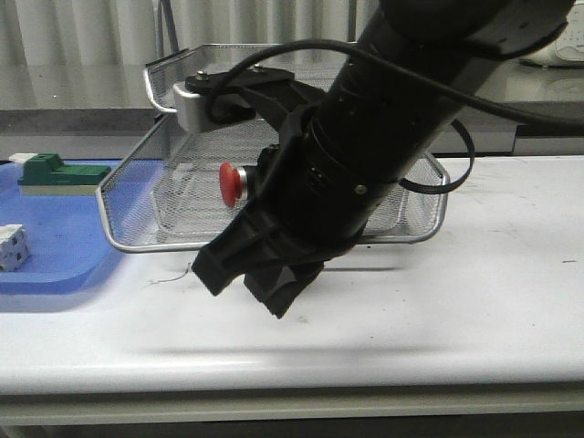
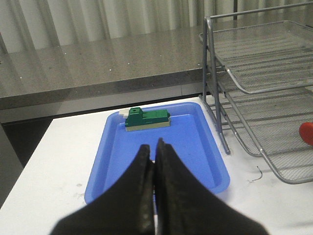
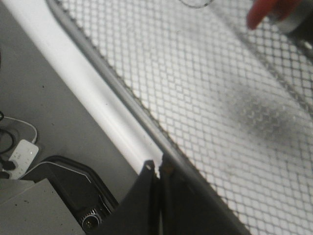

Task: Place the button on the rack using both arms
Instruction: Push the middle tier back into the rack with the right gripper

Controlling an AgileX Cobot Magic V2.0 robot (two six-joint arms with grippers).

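The button [image 1: 230, 182] lies in the rack's [image 1: 137, 245] pulled-out lower tray, red head showing and body hidden behind my right arm. Its red head also shows at the edge of the left wrist view [image 2: 307, 133] and in the right wrist view [image 3: 266, 12]. My right gripper [image 1: 246, 283] hangs just in front of that tray's front rim [image 3: 98, 63]. Its fingers are shut [image 3: 159, 166] with nothing seen between them, right beside the rim. My left gripper [image 2: 156, 144] is shut and empty above the blue tray, well left of the rack [image 2: 254, 88].
A blue tray [image 1: 55, 265] sits left of the rack and holds a green block [image 1: 50, 173] and a white cube [image 1: 11, 246]. The green block [image 2: 146, 119] lies at the tray's [image 2: 190, 147] far end. A grey counter runs behind the table.
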